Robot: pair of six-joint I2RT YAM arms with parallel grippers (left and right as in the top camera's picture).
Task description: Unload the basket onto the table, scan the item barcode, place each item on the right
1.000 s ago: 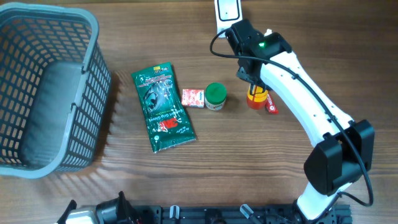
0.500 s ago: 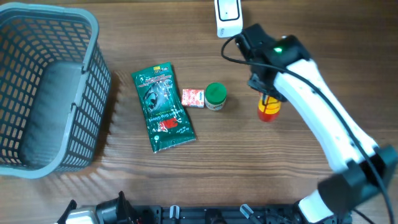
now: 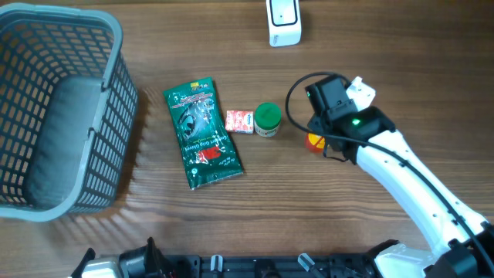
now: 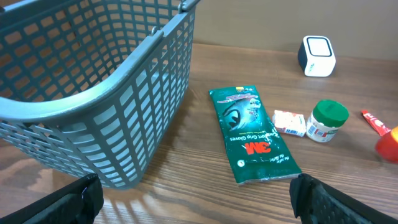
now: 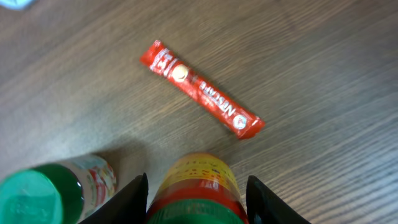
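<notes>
Right wrist | right tool (image 5: 198,205) pinching bottle (image 5: 196,177), cut off by frame edge | overhead: arm (image 3: 401,177) hides most of it | left tool (image 4: 196,196) spread

Basket (image 3: 62,116) sitting at left end of surface (image 3: 154,232). Pouch (image 3: 202,135) lying right of it. Small box (image 3: 239,121) lying next, jar (image 3: 268,120) standing just beside. Scanner (image 3: 284,19) standing at far edge. Bottle (image 3: 313,141) showing right of jar, being flanked by right gripper (image 5: 196,202) fingers (image 5: 132,199). Sachet (image 5: 202,90) lying just behind bottle.
</notes>
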